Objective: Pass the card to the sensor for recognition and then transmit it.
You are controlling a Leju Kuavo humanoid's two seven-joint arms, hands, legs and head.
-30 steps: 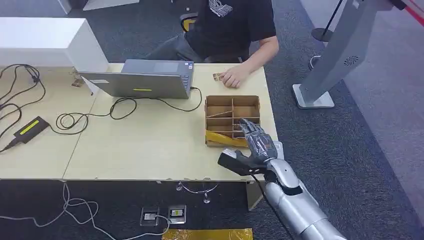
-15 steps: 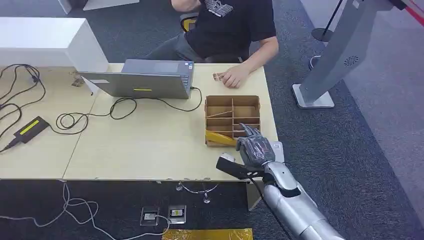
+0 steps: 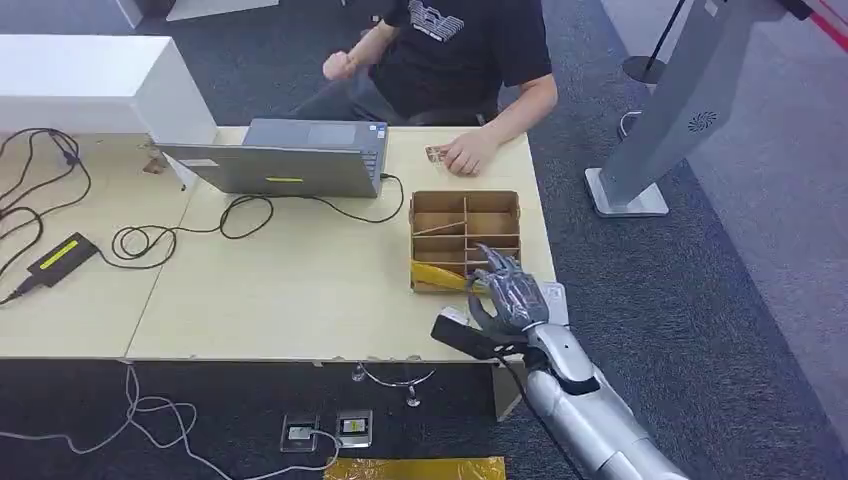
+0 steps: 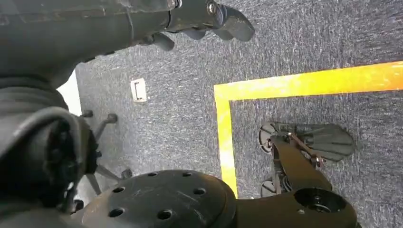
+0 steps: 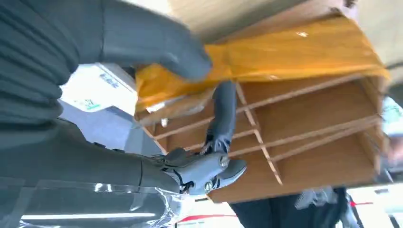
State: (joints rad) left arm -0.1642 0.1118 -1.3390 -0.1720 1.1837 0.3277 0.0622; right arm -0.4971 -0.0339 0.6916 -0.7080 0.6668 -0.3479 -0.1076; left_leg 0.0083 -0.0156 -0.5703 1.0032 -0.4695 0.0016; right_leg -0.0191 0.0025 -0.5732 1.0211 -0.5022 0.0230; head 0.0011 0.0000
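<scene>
Right hand (image 3: 510, 293) hovers with fingers spread, holding nothing, over the box (image 3: 466, 226) at the table's (image 3: 290, 300) near right corner. A white, thick, box-shaped device lies beside the box. Left hand (image 4: 209, 19) hangs empty over the floor, fingers loosely apart.

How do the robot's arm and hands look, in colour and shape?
The right arm is a silver tube with black joint rings and a thin black cable along it. The right hand is grey with a ribbed back and darker fingers. The left hand shows dark grey, rounded fingers.
</scene>
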